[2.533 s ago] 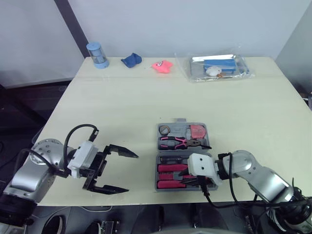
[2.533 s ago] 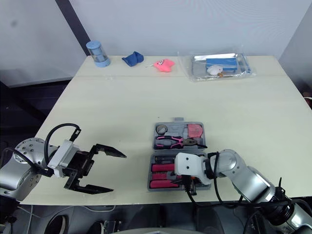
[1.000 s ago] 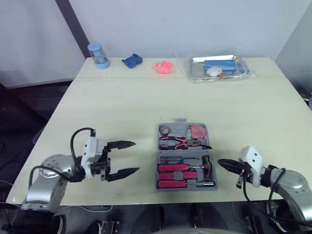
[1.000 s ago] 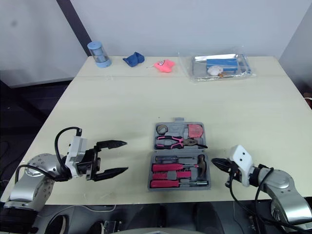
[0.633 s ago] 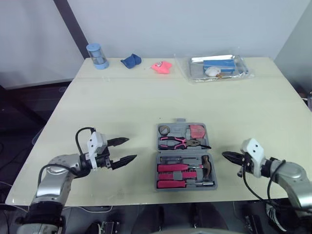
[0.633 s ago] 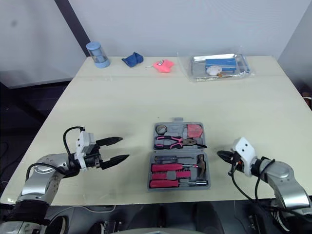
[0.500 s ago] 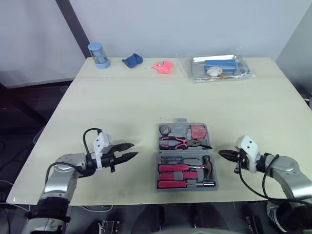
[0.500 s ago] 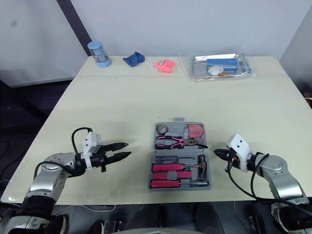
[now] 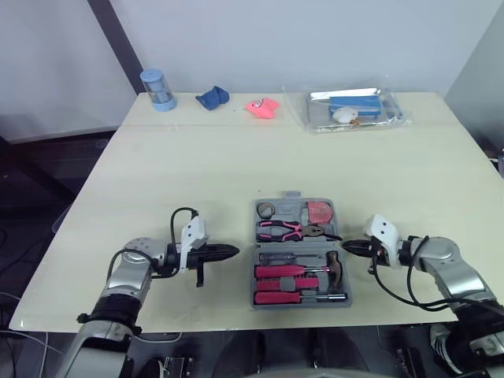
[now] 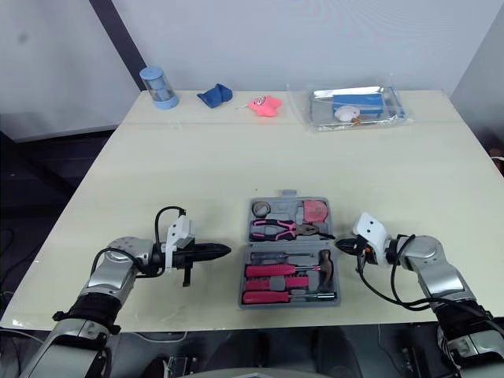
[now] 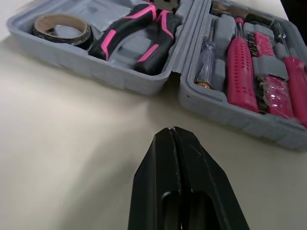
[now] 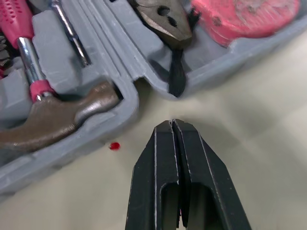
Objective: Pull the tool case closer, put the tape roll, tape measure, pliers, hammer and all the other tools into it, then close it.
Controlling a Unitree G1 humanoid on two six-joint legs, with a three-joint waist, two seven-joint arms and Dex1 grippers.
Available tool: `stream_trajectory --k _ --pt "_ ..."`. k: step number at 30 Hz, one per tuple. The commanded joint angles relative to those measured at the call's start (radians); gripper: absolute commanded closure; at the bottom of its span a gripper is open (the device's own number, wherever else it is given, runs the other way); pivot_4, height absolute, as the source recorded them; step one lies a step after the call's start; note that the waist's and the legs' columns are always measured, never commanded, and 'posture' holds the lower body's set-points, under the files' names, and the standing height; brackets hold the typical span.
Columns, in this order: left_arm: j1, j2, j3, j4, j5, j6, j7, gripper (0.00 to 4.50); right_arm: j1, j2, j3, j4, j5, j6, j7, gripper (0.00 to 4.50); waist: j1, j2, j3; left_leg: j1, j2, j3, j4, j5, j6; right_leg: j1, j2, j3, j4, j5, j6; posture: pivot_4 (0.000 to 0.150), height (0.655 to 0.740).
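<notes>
The grey tool case (image 9: 254,276) lies open near the table's front edge. Its far half holds the tape roll (image 9: 267,209), the pink-handled pliers (image 9: 285,230) and the red tape measure (image 9: 320,212). Its near half holds pink-handled tools, a screwdriver (image 11: 207,60) and the hammer (image 9: 334,264). My left gripper (image 9: 232,252) is shut and empty. It points at the case's left side, a short gap from the hinge. My right gripper (image 9: 349,246) is shut and empty. Its tip sits just off the case's right side by the hinge, near the pliers' nose (image 12: 160,17).
Along the far edge of the table stand a blue cylinder (image 9: 157,88), a blue cloth (image 9: 212,97), a pink toy (image 9: 262,107) and a clear plastic bag (image 9: 353,108) with items inside. Bare tabletop surrounds the case on all sides.
My left gripper has shut and moved right toward the case's left side. The right gripper has shut and moved from over the case to the case's right side.
</notes>
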Motion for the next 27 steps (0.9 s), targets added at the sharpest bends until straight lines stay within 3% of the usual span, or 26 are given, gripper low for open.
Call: stream_trajectory --k 1,27 --pt "-0.026 -0.021 -0.015 0.015 0.021 -0.020 -0.007 4.47 -0.015 0.003 -0.001 -0.002 -0.004 -0.026 0.012 4.50 0.001 0.000 0.000 0.000 0.000 0.000 0.001 0.000 0.000 0.000 0.000 0.000 0.000 0.000 0.000 0.150 0.7400" --pt "-0.070 -0.081 -0.052 -0.062 0.046 0.068 -0.005 4.47 -0.024 0.020 0.000 -0.014 -0.023 -0.033 0.016 4.50 0.002 0.000 0.000 -0.002 0.000 -0.001 0.006 0.000 0.000 0.000 0.000 0.000 0.002 0.000 0.000 0.150 0.7400"
